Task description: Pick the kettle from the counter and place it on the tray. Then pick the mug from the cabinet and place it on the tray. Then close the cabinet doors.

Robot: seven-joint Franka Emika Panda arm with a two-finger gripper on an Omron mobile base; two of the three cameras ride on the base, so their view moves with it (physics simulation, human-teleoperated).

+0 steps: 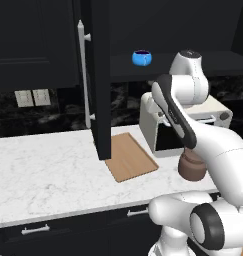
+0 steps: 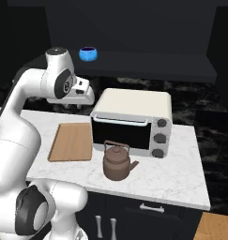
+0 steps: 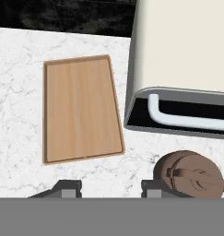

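Looking across the counter (image 2: 181,173) from left to right, a fair bit is hidden. In the left base view one open cabinet door (image 1: 100,75) covers the tray's (image 1: 130,157) far left corner, and my own forearm covers most of the kettle (image 1: 192,167), so just a brown lump pokes out under it. The other door I can't make out in the dark.

The worktop is white marble with faint grey veins. The tray is a thin tan wooden board with straight grain and a low raised rim, lying flat and bare just left of the toaster oven (image 2: 134,122), a boxy cream thing with a black glass door, a pale bar handle and three round knobs.

The kettle is squat, round and brown, with a thin arched bail and a short spout, sitting on the marble in front of the oven, clear of the board. In the hand view it's cut off at the bottom right.

Up on the dark cabinet (image 2: 148,63) shelf sits the mug (image 2: 88,54), small and glossy blue.

My gripper (image 3: 106,190) hangs above all this, fingertips apart, nothing between them.
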